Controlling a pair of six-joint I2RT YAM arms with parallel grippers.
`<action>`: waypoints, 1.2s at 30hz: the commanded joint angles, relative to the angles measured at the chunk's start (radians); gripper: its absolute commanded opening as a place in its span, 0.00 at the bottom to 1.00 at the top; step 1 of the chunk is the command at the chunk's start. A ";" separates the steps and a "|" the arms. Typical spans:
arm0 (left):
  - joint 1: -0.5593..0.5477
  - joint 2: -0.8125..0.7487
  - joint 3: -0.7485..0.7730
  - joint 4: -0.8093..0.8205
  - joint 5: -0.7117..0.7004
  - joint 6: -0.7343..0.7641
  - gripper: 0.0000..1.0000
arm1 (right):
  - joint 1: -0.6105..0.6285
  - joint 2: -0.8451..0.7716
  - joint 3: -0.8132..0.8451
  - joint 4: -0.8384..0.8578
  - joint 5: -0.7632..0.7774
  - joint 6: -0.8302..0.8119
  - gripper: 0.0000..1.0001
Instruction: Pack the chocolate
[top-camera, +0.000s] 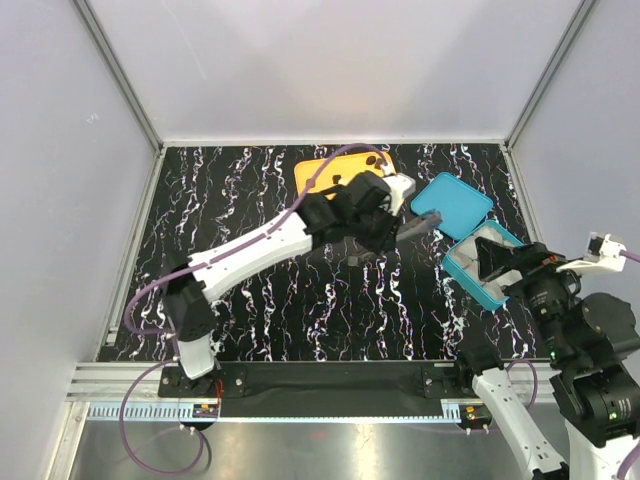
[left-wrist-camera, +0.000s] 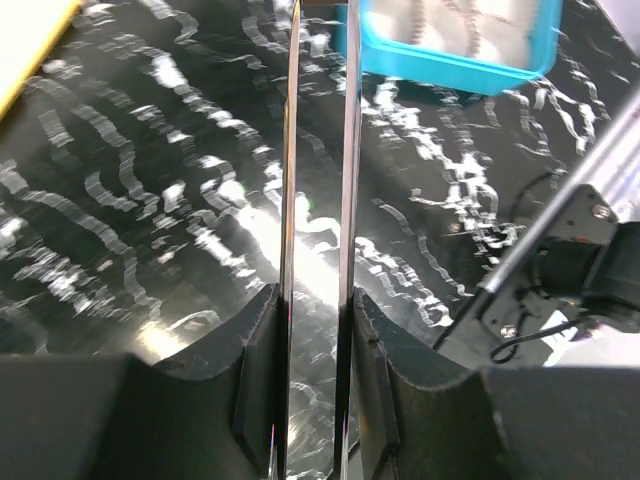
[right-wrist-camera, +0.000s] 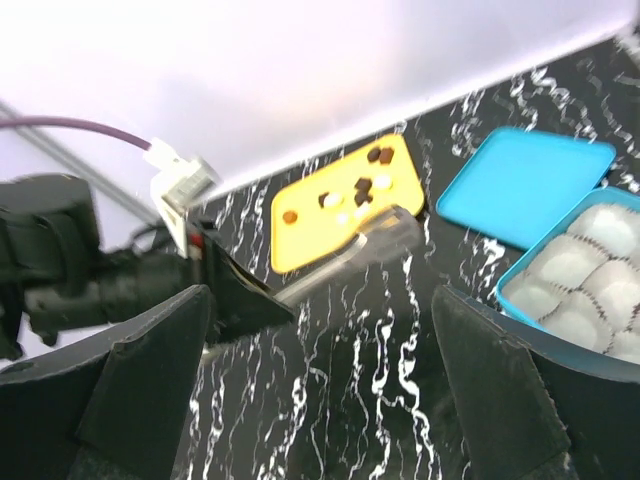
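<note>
Several tiny dark and cream chocolate pieces (right-wrist-camera: 358, 187) lie on the flat orange tray (right-wrist-camera: 300, 235), which also shows at the back in the top view (top-camera: 312, 170). My left gripper (top-camera: 385, 228) is shut on a pair of long thin tongs (left-wrist-camera: 290, 150), whose blades reach toward the teal box (left-wrist-camera: 450, 65). The blade tips are out of the left wrist view. My right gripper (right-wrist-camera: 320, 295) is open and empty, above the table beside the box (right-wrist-camera: 570, 300). The box holds white paper cups.
The teal lid (top-camera: 452, 205) lies open behind the box (top-camera: 470, 270). The table (top-camera: 250, 300) is black marble-patterned. Grey walls stand at the back and sides. The left arm stretches diagonally across the middle.
</note>
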 joint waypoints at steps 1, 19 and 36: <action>-0.057 0.084 0.105 0.045 0.050 -0.007 0.31 | 0.004 -0.030 0.018 0.052 0.091 -0.004 1.00; -0.130 0.319 0.308 0.025 0.030 -0.001 0.31 | 0.004 -0.067 -0.048 0.029 -0.001 -0.015 1.00; -0.130 0.405 0.335 0.046 -0.005 0.058 0.36 | 0.004 -0.066 -0.065 0.049 -0.020 -0.003 1.00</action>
